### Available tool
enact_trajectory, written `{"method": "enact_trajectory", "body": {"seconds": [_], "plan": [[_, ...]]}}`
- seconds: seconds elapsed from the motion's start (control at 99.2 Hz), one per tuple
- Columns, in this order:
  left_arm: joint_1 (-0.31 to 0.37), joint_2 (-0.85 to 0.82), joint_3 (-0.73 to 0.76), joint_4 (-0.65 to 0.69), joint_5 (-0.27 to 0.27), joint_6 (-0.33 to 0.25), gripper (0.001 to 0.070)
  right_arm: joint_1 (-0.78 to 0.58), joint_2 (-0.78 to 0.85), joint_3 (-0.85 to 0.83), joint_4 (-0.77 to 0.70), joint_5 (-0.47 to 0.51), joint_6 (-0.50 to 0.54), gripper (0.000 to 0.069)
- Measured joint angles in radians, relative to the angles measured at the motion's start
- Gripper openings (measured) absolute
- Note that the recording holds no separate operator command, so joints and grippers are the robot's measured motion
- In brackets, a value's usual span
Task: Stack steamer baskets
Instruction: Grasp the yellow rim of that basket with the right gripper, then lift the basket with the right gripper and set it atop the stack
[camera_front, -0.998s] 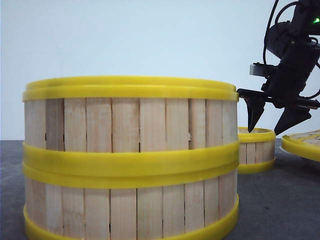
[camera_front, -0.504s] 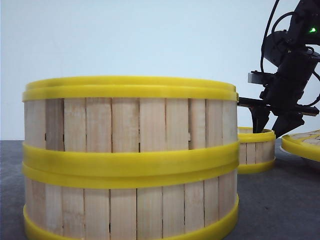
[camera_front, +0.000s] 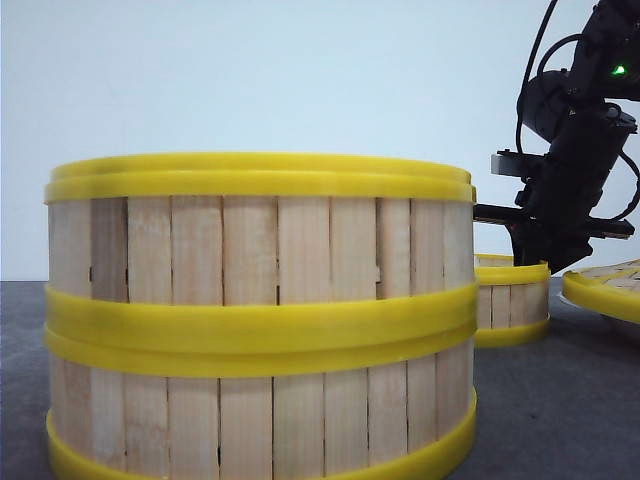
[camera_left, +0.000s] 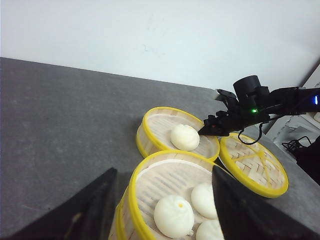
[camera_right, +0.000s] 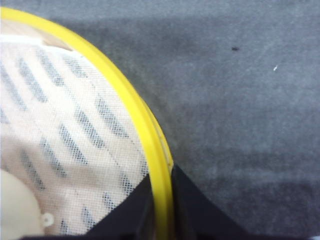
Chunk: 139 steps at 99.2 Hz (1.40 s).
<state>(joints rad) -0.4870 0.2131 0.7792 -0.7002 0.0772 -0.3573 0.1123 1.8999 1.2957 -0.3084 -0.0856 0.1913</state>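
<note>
A dark grey table (camera_left: 60, 115) is set against a pale wall. The right claw (camera_right: 161, 200) is nearly closed astride the yellow rim of the single steamer basket (camera_left: 177, 134); light, rigid, smooth-rimmed. The left claw (camera_left: 160, 210), wide open, holds nothing above the two-basket stack (camera_front: 260, 315).

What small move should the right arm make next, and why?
Probably close the right end effector on the rim of the single steamer basket, then lift. In the right wrist view its fingers straddle the yellow rim, one inside and one outside. Two baskets are already stacked.
</note>
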Motion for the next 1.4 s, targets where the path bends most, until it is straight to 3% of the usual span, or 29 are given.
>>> {"method": "enact_trajectory", "body": {"seconds": [0.212, 0.403, 0.696, 0.978, 1.16, 1.402], "plan": [[0.0, 0.0, 0.0, 0.0, 0.0, 0.0, 0.0356, -0.006, -0.043, 0.008, -0.026, 0.012, 0.008, 0.0027], [0.0, 0.0, 0.0, 0.0, 0.0, 0.001, 0.0356, -0.026, -0.195, 0.04, -0.064, 0.001, 0.009, 0.0027], [0.0, 0.0, 0.0, -0.008, 0.0, 0.001, 0.0356, -0.03, -0.463, 0.06, -0.237, -0.145, 0.014, 0.0027], [0.0, 0.0, 0.0, -0.06, 0.0, 0.011, 0.0356, 0.094, -0.643, 0.06, -0.415, -0.247, -0.021, 0.0027], [0.0, 0.0, 0.0, -0.077, 0.0, 0.024, 0.0356, 0.206, -0.655, 0.06, -0.482, -0.241, -0.039, 0.0027], [0.0, 0.0, 0.0, -0.078, 0.0, 0.032, 0.0356, 0.362, -0.607, 0.059, -0.505, -0.089, -0.063, 0.0027]]}}
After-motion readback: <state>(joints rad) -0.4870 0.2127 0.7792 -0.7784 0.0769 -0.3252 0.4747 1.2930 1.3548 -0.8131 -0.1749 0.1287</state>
